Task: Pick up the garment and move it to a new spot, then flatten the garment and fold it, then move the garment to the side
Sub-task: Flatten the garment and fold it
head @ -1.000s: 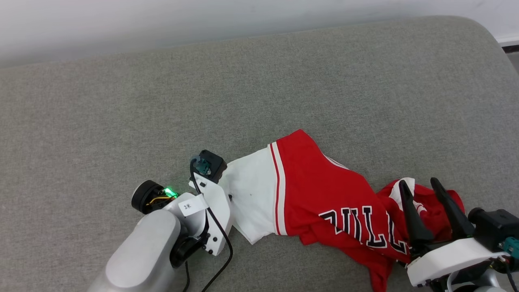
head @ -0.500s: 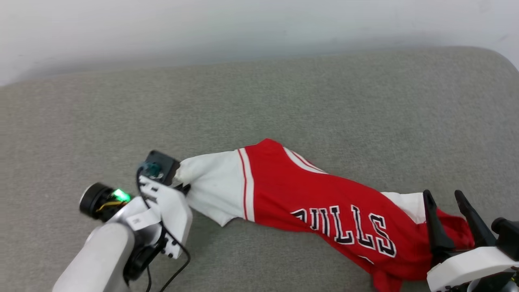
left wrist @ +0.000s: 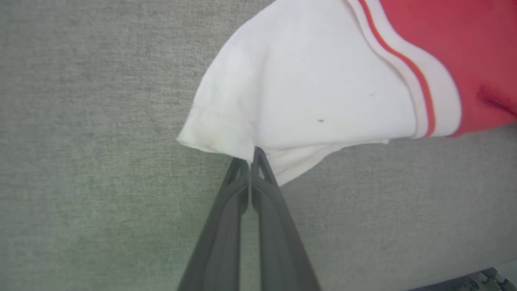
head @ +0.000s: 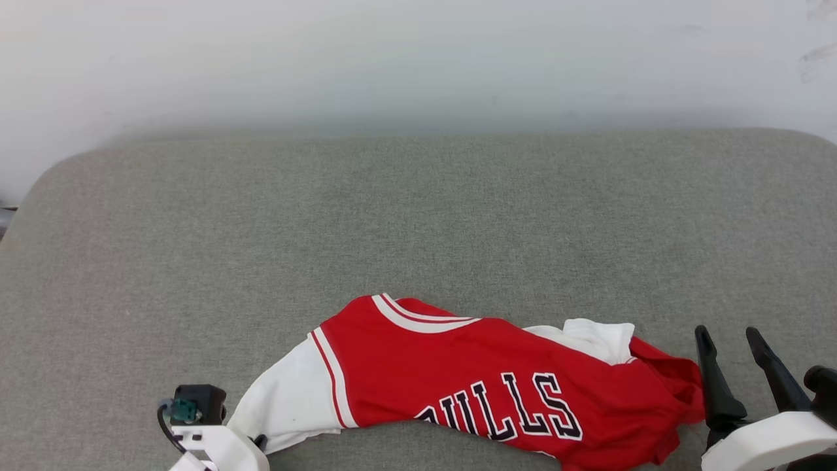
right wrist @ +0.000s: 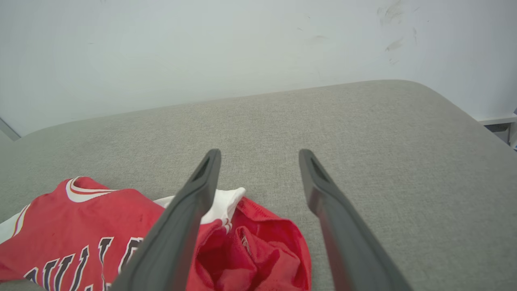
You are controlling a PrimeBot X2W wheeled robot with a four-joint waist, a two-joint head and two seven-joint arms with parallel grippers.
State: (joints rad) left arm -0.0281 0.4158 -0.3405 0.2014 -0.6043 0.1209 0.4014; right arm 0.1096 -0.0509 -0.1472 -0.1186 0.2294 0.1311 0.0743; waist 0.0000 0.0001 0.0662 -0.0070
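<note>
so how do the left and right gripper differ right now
The left gripper is shut; the right gripper is open wide. The left gripper pinches the garment by its white sleeve; the right gripper holds nothing, beside the garment's bunched red end. Both are over the grey cushion, at opposite ends of the garment.

A grey woven cushion (head: 418, 216) spreads across the head view, its weave fine and even, its far edge straight and rounded off at both corners. Behind that edge rises a plain white wall (head: 418, 59). Faint dark scuffs (right wrist: 394, 44) mark the wall at the upper right of the right wrist view. In that same view, past the cushion's right corner, a pale ledge (right wrist: 499, 119), perhaps a skirting board, runs along the wall's foot, with something dark just below it.
</note>
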